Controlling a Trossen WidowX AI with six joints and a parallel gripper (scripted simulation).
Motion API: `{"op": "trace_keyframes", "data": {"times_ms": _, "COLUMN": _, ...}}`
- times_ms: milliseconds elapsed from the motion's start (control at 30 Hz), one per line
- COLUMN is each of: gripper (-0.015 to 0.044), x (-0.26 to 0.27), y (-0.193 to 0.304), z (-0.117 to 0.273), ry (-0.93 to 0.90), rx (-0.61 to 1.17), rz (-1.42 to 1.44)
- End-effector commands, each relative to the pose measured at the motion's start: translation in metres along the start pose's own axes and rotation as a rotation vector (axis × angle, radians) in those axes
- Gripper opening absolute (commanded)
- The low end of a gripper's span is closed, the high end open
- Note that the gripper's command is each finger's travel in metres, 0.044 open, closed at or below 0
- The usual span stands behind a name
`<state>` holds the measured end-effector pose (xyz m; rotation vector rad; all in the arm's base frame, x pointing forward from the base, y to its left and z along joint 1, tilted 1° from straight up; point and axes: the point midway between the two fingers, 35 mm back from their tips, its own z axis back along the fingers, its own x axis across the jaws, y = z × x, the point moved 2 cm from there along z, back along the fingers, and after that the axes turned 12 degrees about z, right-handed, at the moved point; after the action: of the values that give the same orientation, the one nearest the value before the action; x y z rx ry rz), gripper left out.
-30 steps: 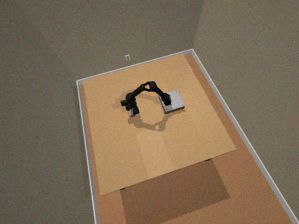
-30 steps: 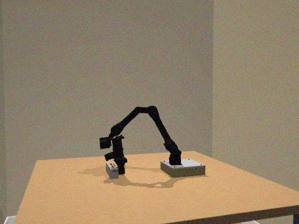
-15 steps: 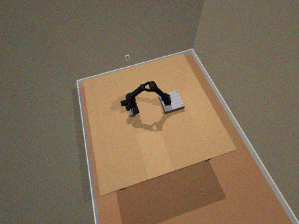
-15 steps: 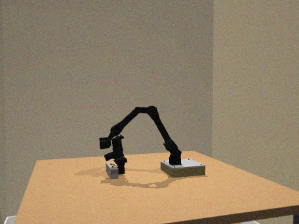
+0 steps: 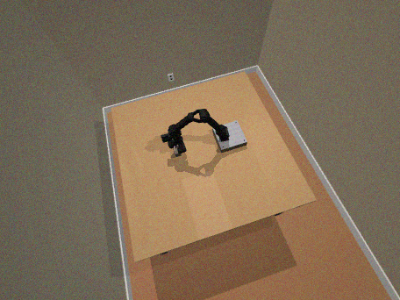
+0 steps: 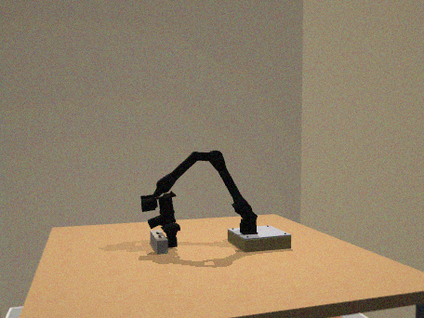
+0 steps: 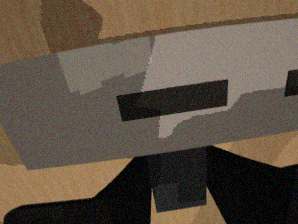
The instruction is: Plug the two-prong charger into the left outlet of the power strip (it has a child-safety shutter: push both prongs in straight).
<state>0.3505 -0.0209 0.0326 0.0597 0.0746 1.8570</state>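
Observation:
The power strip (image 6: 162, 245) (image 7: 260, 55) is a light grey block on the table. In the wrist view it lies slanted across the frame with one long dark slot area (image 7: 175, 100) near the middle and part of another (image 7: 293, 83) at the right edge. My gripper (image 6: 172, 243) (image 7: 170, 150) is shut on the charger (image 7: 178, 172), a small dark block between the black fingers. In the wrist view the charger's upper end meets the strip's lower edge, below the slot area. In the exterior view the gripper is low beside the strip, on its right. The prongs are hidden.
The arm's base plate (image 5: 237, 135) (image 6: 276, 231) stands on the table (image 5: 263, 175) (image 6: 325, 274), to the right of the strip. A wall outlet (image 5: 171, 77) is on the wall behind the table. Arm shadows fall across the table and strip.

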Motion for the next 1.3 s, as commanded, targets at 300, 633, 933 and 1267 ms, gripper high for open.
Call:
{"op": "trace_keyframes", "data": {"times_ms": 300, "gripper": 0.0, "x": -0.0027, "y": -0.0113, "z": 0.0042, "ry": 0.015, "rx": -0.055, "rz": 0.001}}
{"op": "trace_keyframes", "data": {"times_ms": 633, "gripper": 0.0, "x": -0.0025, "y": -0.0101, "z": 0.0036, "ry": 0.015, "rx": -0.055, "rz": 0.001}}
{"op": "trace_keyframes", "data": {"times_ms": 933, "gripper": 0.0, "x": -0.0023, "y": -0.0091, "z": 0.0029, "ry": 0.015, "rx": -0.055, "rz": 0.001}}
{"op": "trace_keyframes", "data": {"times_ms": 1267, "gripper": 0.0, "x": -0.0021, "y": -0.0081, "z": 0.0021, "ry": 0.015, "rx": -0.055, "rz": 0.001}}
